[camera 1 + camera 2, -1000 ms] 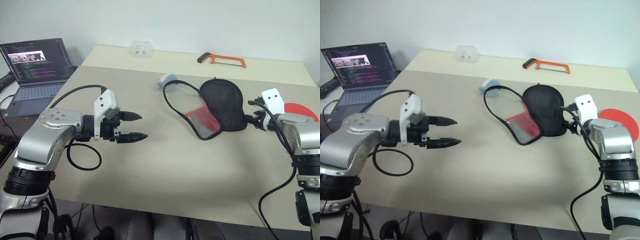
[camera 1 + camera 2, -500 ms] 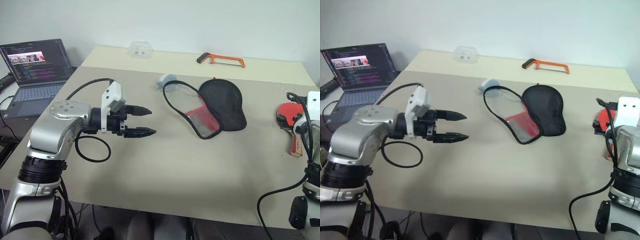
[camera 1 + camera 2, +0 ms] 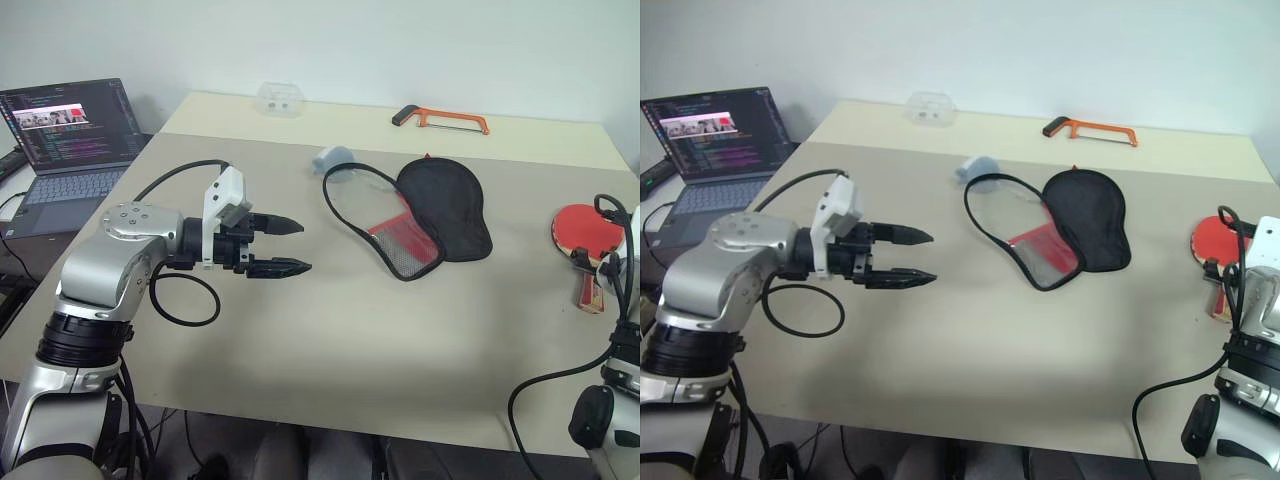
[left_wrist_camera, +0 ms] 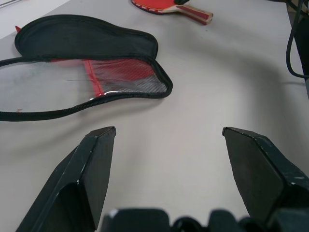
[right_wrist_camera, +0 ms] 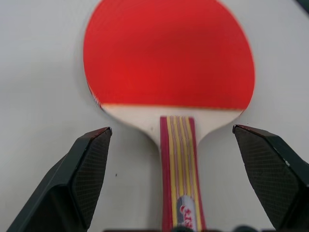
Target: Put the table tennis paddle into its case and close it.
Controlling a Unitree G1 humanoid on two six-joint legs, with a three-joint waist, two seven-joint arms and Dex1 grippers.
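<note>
1. Straight ahead of the right gripper, the table tennis paddle lies flat on the table, red face up, its handle pointing back between the two fingers, which stand wide apart and touch nothing.
2. Well off to the left of that gripper, the case lies unzipped and spread open, its black half beside the red, mesh-lined half.
3. Out in front of the left gripper, whose fingers are also parted and empty, the case sits near but apart from the fingertips.
4. Beyond the case from the left gripper, the paddle rests by the table's edge.
5. Behind the left arm stands an open laptop; an orange hacksaw lies at the table's far side.
</note>
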